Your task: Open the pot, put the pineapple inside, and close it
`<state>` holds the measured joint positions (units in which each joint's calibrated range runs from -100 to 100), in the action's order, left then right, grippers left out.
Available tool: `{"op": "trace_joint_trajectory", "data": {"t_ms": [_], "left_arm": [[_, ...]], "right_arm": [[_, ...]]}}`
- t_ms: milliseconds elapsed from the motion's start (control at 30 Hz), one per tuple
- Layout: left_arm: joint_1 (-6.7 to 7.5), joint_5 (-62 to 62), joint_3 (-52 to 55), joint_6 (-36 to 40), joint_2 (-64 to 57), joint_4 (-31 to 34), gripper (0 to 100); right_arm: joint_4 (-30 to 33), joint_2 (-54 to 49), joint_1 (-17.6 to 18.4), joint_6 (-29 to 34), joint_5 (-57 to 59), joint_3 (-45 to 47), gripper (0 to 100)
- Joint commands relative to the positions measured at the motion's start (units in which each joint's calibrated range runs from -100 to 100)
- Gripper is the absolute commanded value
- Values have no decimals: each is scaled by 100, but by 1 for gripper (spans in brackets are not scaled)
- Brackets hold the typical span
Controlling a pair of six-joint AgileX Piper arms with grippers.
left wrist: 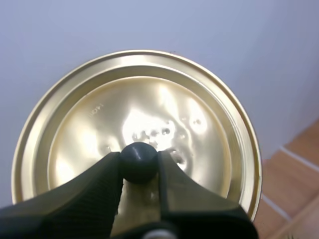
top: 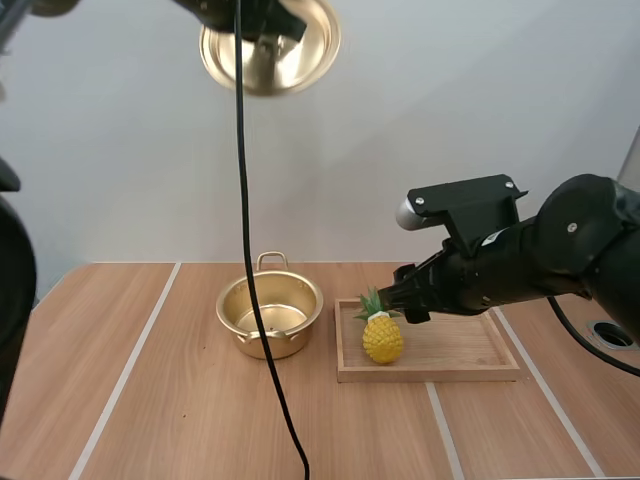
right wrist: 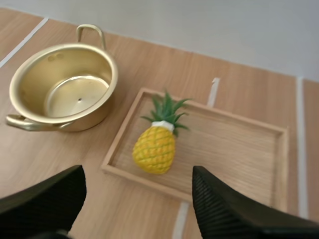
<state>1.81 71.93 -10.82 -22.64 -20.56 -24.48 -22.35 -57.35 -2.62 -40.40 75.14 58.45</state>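
Left gripper [left wrist: 140, 164] clamped the lid [left wrist: 164, 109] by its knob [left wrist: 139, 157], high above the open pot [top: 293, 330]. Right gripper [right wrist: 138, 181] hung spread over the pineapple [right wrist: 154, 149] in the wooden tray [right wrist: 234, 144].

Left hand [left wrist: 139, 162] held high pinches the lid [left wrist: 149, 114]; right hand [right wrist: 137, 189] low, fingers [right wrist: 224, 209] spread apart.

R arm [top: 570, 245] matte black w/ rounded joint housings & small screws; end effector [right wrist: 137, 181] fingers [right wrist: 229, 209] black, textured inner faces.

No legible text anywhere; just a faint stamped mark on the lid [left wrist: 199, 124], between its black knob [left wrist: 139, 162] and rim, unreadable
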Motion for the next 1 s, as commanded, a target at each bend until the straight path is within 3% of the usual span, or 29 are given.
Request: {"op": "trace_joint_trajectory", "data": {"t_ms": [0,500,967], "left_arm": [[14,-980,-365,322,-461,-142,0],[14,-4070,-646,321,-1872,-142,0],[14,-4200,-646,288,-2290,-142,0]], "right_arm": [[-375,422,-22,-263,165,-60,100],[-744,2616,-22,-974,-289,-368,100],[-912,4032,-22,-1243,-925,-1046,100]]}}
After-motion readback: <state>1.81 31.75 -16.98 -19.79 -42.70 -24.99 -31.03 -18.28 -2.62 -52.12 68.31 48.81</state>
